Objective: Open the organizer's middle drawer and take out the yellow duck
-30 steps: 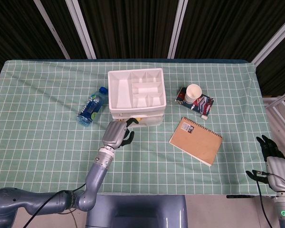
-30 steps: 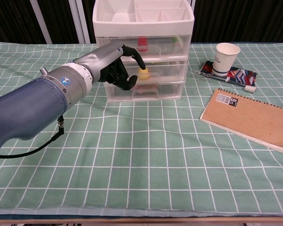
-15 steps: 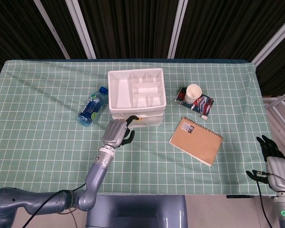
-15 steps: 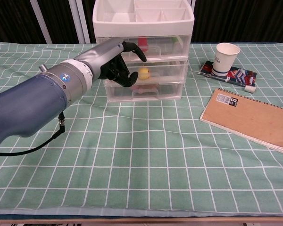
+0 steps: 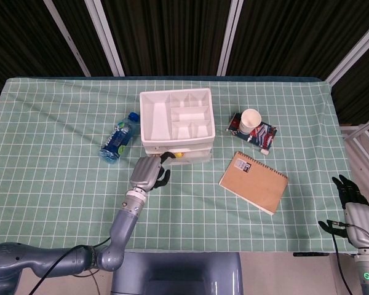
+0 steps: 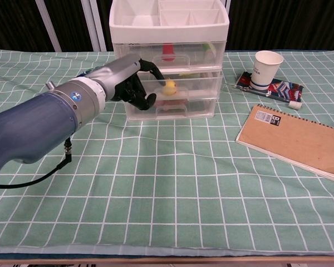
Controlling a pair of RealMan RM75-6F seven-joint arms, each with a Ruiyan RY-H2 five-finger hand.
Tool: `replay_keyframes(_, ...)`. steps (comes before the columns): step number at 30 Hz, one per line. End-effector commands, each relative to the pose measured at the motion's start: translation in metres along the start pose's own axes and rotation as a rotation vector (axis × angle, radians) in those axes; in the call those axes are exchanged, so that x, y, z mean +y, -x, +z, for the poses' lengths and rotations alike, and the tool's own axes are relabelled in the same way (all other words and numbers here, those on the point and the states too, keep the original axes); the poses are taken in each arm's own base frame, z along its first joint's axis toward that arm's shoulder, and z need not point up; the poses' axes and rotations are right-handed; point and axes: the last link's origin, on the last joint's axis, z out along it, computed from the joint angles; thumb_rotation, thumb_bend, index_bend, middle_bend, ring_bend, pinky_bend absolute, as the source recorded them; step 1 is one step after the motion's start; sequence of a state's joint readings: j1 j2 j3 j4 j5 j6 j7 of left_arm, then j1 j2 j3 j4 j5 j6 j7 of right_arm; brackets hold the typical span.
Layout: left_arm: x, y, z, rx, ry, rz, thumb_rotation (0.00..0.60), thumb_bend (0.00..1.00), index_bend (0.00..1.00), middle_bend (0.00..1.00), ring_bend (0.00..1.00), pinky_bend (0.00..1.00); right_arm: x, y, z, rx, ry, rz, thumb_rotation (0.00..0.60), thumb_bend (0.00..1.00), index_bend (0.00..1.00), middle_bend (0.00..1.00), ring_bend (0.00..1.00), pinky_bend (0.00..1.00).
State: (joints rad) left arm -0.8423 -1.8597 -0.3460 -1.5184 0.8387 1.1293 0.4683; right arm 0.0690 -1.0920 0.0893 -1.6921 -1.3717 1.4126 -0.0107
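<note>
The white organizer (image 5: 177, 121) (image 6: 168, 50) stands mid-table with clear drawers. Through the middle drawer's (image 6: 189, 84) clear front I see the yellow duck (image 6: 169, 87), also a small yellow spot in the head view (image 5: 178, 155). The drawer looks slightly open. My left hand (image 5: 149, 173) (image 6: 132, 83) is at the left part of that drawer's front, its fingers (image 6: 153, 68) curled in beside the duck's side of the panel, holding nothing I can see. My right hand (image 5: 349, 195) hangs off the table's near right corner, fingers apart, empty.
A blue water bottle (image 5: 117, 140) lies left of the organizer. To its right stand a paper cup (image 5: 250, 118) (image 6: 267, 65) on a colourful packet (image 6: 274, 88) and a brown spiral notebook (image 5: 253, 182) (image 6: 296, 140). Green checked cloth covers the table (image 6: 172, 189).
My left hand has shifted a little to the left along the drawer front, and its raised finger has come down from the top drawer's level. The drawer has come out slightly, with the duck in it.
</note>
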Motion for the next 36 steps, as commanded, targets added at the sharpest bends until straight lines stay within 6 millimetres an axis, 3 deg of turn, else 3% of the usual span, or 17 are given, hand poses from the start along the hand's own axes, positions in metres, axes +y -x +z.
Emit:
replay_keyframes(1,-0.001,0.000,-0.001,-0.007,-0.007,0.003,0.600,0.51,0.34,1.00,1.00,1.00,0.000,0.000,0.000,0.000,0.000,0.001,0.600,0.05,0.00,0.00,0.00,0.23)
replay_keyframes(10,-0.006,-0.008,-0.008,-0.049,-0.029,0.014,0.600,0.51,0.45,1.00,1.00,1.00,0.000,0.000,0.000,-0.001,0.001,0.003,0.600,0.04,0.00,0.00,0.00,0.23)
replay_keyframes(22,-0.016,-0.019,-0.031,-0.094,-0.034,0.032,0.600,0.51,0.46,1.00,1.00,1.00,-0.001,0.000,0.000,-0.002,0.000,0.005,0.600,0.04,0.00,0.00,0.00,0.23)
replay_keyframes(36,-0.022,-0.027,-0.044,-0.120,-0.041,0.027,0.600,0.51,0.46,1.00,1.00,1.00,-0.001,0.000,-0.001,-0.003,0.001,0.007,0.600,0.04,0.00,0.00,0.00,0.23)
